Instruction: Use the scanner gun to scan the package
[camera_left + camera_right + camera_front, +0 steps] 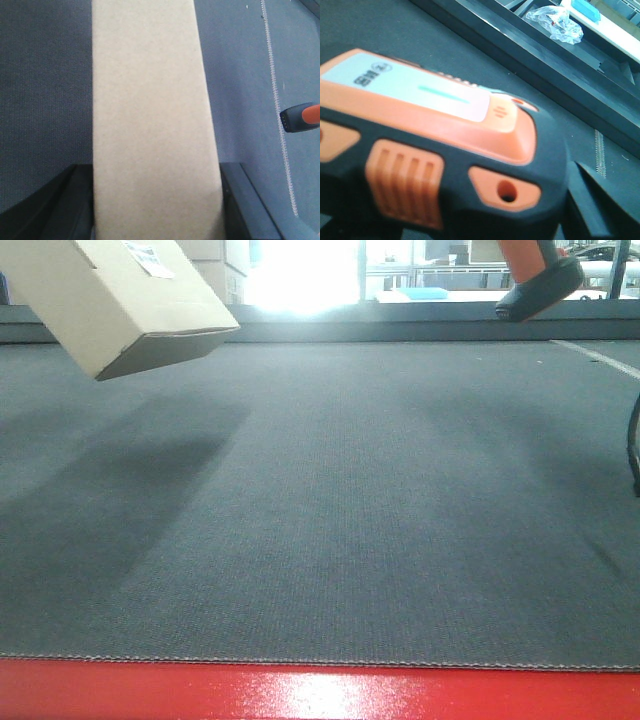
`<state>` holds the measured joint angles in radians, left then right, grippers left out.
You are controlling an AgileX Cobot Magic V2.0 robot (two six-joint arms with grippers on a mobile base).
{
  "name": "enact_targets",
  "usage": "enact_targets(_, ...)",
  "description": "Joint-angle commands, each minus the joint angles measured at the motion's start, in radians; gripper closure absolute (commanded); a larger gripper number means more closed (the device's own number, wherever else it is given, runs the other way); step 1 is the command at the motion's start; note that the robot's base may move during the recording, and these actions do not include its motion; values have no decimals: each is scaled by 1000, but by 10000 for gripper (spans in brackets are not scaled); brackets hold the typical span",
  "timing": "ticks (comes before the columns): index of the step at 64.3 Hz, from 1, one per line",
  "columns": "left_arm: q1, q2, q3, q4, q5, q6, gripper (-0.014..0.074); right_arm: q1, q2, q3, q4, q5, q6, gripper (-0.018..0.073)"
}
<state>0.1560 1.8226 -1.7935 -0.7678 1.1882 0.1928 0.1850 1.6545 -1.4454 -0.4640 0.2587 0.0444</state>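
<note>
The package (120, 300) is a tan cardboard box with a white label, held tilted in the air at the top left. In the left wrist view the box (150, 125) fills the space between my left gripper's black fingers (75, 200), which are shut on its sides. The scanner gun (540, 285), orange and black, hangs at the top right, its head pointing left toward the box. It fills the right wrist view (435, 145), held in my right gripper. The scanner's nose also shows in the left wrist view (299, 117).
A grey carpet mat (330, 500) covers the table, with a red edge (320, 695) at the front. A black cable (632, 440) hangs at the right. A low dark ledge (545, 65) runs along the back with a crumpled plastic bag (557, 22) beyond it.
</note>
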Motion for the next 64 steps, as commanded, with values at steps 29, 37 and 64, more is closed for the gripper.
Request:
enact_targets(29, -3, -6, -4, -35, 1, 6, 707, -3, -13, -20, -1, -32, 0, 713)
enact_targets(37, -3, -6, -4, -34, 5, 6, 707, -3, -13, -20, 50, -34, 40, 713)
enact_targets(64, -3, -6, -4, -34, 5, 6, 707, -43, -44, -18, 340, -44, 71, 713)
